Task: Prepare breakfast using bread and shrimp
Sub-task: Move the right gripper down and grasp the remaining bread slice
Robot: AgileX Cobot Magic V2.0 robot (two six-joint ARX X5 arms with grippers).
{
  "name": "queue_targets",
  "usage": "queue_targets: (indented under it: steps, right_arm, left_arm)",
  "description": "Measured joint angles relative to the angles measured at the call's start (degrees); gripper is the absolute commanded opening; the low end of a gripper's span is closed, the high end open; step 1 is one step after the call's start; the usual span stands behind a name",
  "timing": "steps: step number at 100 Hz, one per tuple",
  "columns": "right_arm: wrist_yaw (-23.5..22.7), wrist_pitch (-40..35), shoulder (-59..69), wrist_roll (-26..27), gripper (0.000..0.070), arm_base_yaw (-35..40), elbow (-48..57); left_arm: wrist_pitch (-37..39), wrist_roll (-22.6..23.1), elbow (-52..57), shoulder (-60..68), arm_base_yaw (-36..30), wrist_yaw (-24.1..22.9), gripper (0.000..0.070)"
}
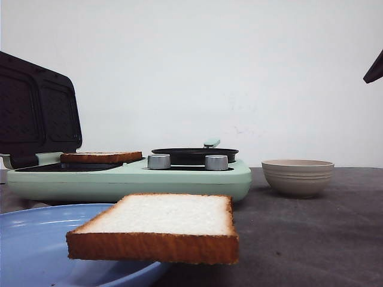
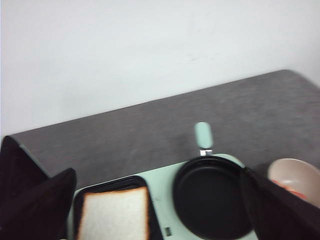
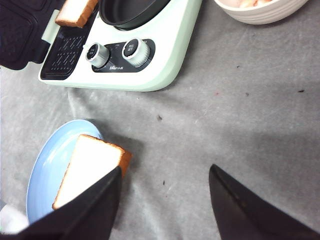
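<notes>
Bread slice (image 1: 157,228) overhangs blue plate (image 1: 36,239) rim, easy to grab; second slice (image 2: 114,215) on sandwich-maker grill plate (image 3: 67,57). Both pincers released, empty.

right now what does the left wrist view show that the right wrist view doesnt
Only the left wrist view shows the pan's mint handle, the whole inside of the black pan, and the far table edge against the wall.

Only the right wrist view shows the blue plate with a bread slice hanging over its rim, the two knobs, and the open right tool.

Both show the mint breakfast maker, the slice on its grill plate, and the bowl.
</notes>
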Motion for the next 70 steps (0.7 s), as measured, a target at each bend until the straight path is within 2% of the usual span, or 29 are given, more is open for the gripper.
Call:
queue_targets:
  steps: [7, 15, 23, 42, 55, 70]
  right_arm:
    - [0.0, -0.1, 0.0, 0.0, 0.0341, 0.0, 0.0]
    - [0.0, -1.0, 0.0, 0.1, 0.0342, 0.0, 0.0]
    - [-0.1, -2.3, 0.0, 0.3, 0.0342, 0.0, 0.0]
    - [-0.2, -3.5, 0.3, 1.0, 0.0342, 1.1, 0.0]
    - [-0.2, -3.3, 2.0, 1.6, 0.0345, 4.0, 0.0]
    - [-1.6, 0.1, 5.9, 3.1, 0.0434, 8.9, -1.4]
  left_arm:
    - [1.7, 0.0, -3.7, -2.8, 0.0, 2.1, 0.0429]
    - [5.2, 0.0, -9.0, -6.4, 0.0, 4.7, 0.0432]
    - [8.0, 0.0, -13.9, -10.6, 0.0, 5.0, 0.0434]
    - [8.6, -0.2, -25.5, -20.7, 1.1, 5.0, 0.0435]
    - [8.3, -2.0, -34.9, -26.7, 2.5, 4.9, 0.0435]
    - [7.5, -4.8, -43.9, -35.3, 2.5, 4.3, 0.0435]
